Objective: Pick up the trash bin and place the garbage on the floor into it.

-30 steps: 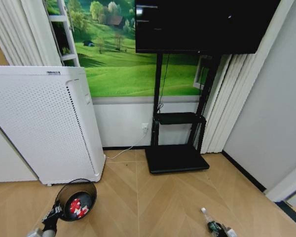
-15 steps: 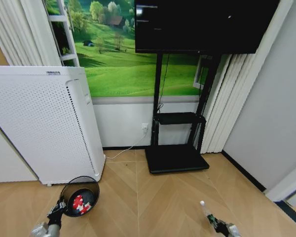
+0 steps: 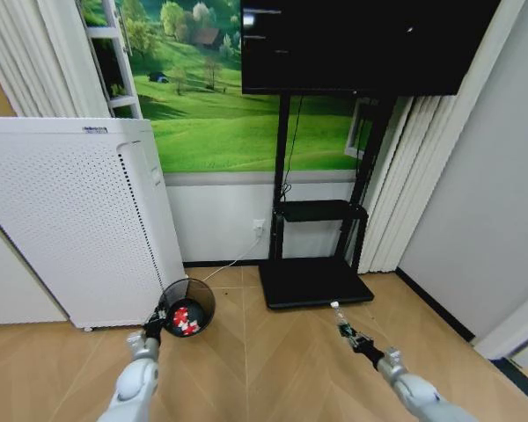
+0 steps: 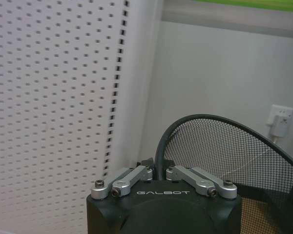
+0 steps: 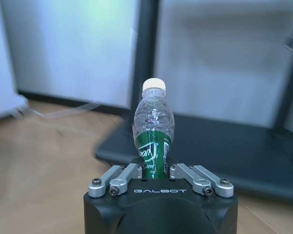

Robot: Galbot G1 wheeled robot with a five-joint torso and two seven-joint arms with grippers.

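Head view: left pincer (image 3: pixel 158 319) pinching trash bin (image 3: pixel 187 307) rim — right pincer (image 3: pixel 350 334) clamped on bottle (image 3: pixel 341 317).

The trash bin (image 3: pixel 187 309) is black wire mesh, with red-and-white litter (image 3: pixel 186 318) inside. The bottle (image 5: pixel 153 128) is clear, green-labelled, white-capped. The floor (image 3: pixel 273 360) is tan herringbone wood.

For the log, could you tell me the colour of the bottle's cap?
White; the bottle's cap shows best in the right wrist view.
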